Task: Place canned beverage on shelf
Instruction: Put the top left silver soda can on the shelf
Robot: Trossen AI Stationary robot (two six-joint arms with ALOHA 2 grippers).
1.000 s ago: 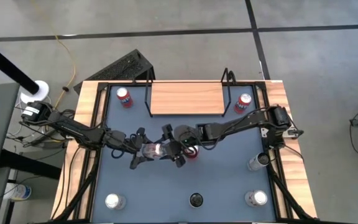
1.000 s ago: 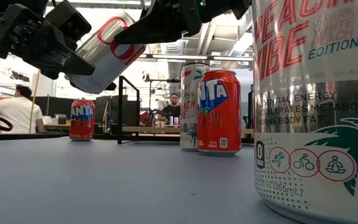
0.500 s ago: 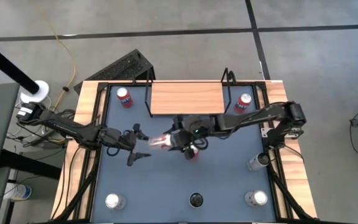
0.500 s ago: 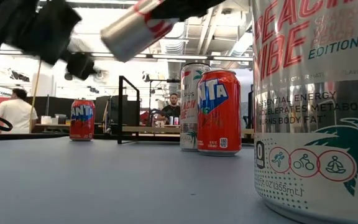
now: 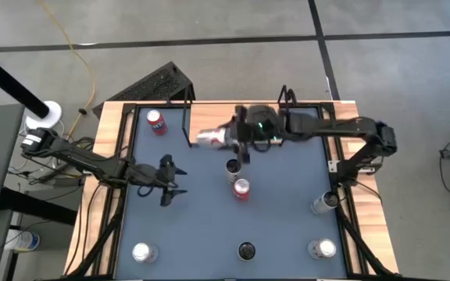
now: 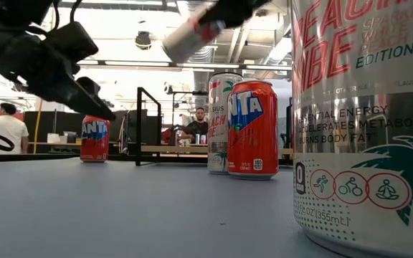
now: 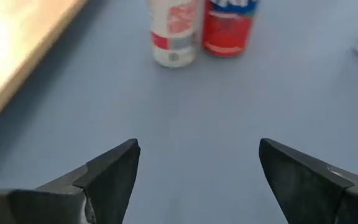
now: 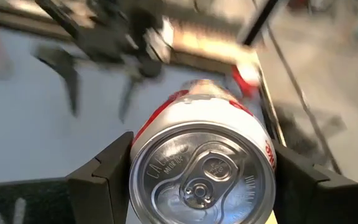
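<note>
My right gripper is shut on a silver and red can, held up in the air on its side over the front edge of the light-wood shelf. In the low view the can slants high above the table. My left gripper stands open and empty at the table's left middle; its fingers frame bare blue tabletop. A white can and a red can stand upright on the table near the middle. My right gripper pinches the can's round side wall between its two fingers, close to the lid end, whose pull tab faces the wrist. The fingers come from the table's right, slanting a little down, and lie along the can. The can is lifted clear, its base toward the table's left.
A red can stands left of the shelf. More cans stand at the right edge and along the near edge. A big can fills the low view's right. People sit in the room beyond.
My right gripper has carried the can up and toward the table's far edge, from between my left gripper's open fingers at mid-table to above the shelf's front edge, rolling as it went. The can is still lying on its side. My left gripper has tipped its fingers downward.
</note>
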